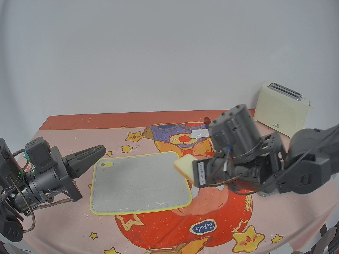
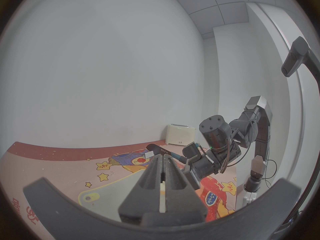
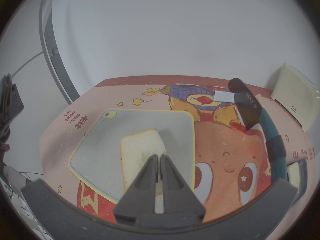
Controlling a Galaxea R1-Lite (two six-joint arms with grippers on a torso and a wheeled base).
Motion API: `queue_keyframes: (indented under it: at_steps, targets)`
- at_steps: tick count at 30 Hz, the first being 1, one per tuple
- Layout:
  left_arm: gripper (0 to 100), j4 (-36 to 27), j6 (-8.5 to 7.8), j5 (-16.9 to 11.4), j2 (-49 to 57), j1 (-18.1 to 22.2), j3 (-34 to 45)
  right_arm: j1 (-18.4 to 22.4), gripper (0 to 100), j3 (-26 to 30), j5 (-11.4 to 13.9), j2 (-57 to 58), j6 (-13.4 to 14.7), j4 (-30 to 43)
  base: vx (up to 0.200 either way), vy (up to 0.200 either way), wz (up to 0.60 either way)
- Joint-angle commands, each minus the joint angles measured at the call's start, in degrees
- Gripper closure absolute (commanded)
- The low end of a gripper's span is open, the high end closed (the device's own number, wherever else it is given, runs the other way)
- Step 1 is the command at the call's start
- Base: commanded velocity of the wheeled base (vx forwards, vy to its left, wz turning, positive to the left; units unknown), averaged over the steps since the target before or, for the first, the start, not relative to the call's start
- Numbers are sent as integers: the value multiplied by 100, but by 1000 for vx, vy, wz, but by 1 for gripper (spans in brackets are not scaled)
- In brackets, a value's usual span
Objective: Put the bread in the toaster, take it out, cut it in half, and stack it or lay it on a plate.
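A pale slice of bread point(image 1: 184, 166) hangs tilted over the right edge of the grey, yellow-rimmed cutting board point(image 1: 137, 184), with my right gripper point(image 1: 194, 172) shut on it. In the right wrist view the bread point(image 3: 140, 150) sticks out past the closed fingertips point(image 3: 154, 162) above the board point(image 3: 100, 144). The cream toaster point(image 1: 280, 108) stands at the table's back right, its slots showing no bread. My left gripper point(image 1: 101, 149) hovers shut and holding nothing beside the board's left edge, pointing toward it.
A knife point(image 3: 250, 105) with a black blade and teal handle lies behind the right arm, between the board and the toaster point(image 3: 296, 95). The cartoon-print tablecloth point(image 1: 212, 226) covers the table, with crumbs scattered on it.
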State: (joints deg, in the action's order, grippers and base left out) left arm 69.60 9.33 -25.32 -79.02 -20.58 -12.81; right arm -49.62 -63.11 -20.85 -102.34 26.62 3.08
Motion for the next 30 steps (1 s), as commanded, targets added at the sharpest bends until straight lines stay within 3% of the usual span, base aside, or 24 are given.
queue_keyframes:
  at_steps: [1,11,24,30]
  targets:
    - [100,1,-159,1,-8,1,7,356,100,545,10,900,-105,-1,0,0,0]
    - [100,1,-212,10,-17,-16,-2,919,100,1213,54,1744,-316,-1,0,0,0]
    - [100,1,-212,1,-17,-16,-2,1420,100,1565,63,1779,-316,-80,0,0,0]
    - [100,1,-212,1,-17,-25,16,1929,100,1908,72,1946,-272,-62,0,0,0]
